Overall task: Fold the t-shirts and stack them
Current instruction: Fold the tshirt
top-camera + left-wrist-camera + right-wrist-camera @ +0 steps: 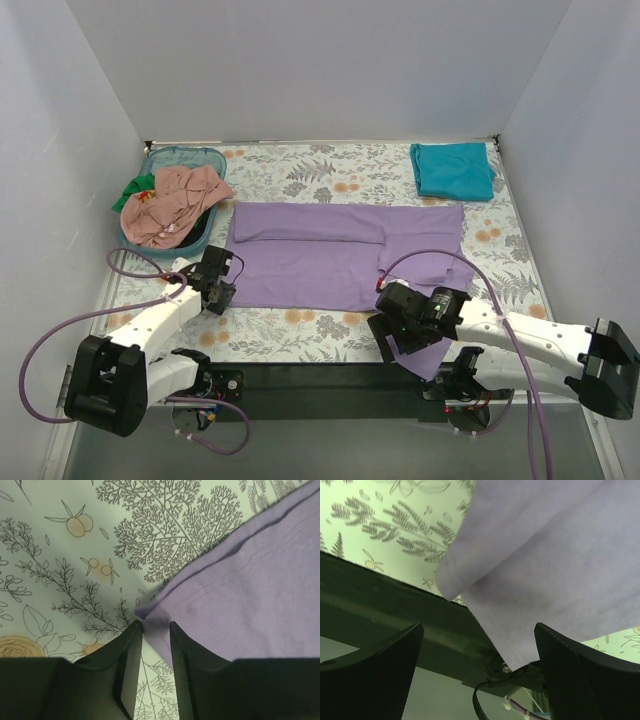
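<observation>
The left gripper (152, 626) pinches the purple t-shirt (340, 255) at its near-left corner, apparently gripping it, while the right gripper (477, 675) is spread open above the shirt's hanging near-right corner.

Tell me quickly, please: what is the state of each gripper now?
Left gripper: nearly closed, pinching the corner of the purple t-shirt.
Right gripper: open wide, holding nothing; the purple t-shirt's edge lies between its fingers.

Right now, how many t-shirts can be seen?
4: lavender t-shirt spread mid-table; teal t-shirt folded at the far right; salmon-pink t-shirt and green t-shirt in the basket. More may lie hidden beneath.
</observation>
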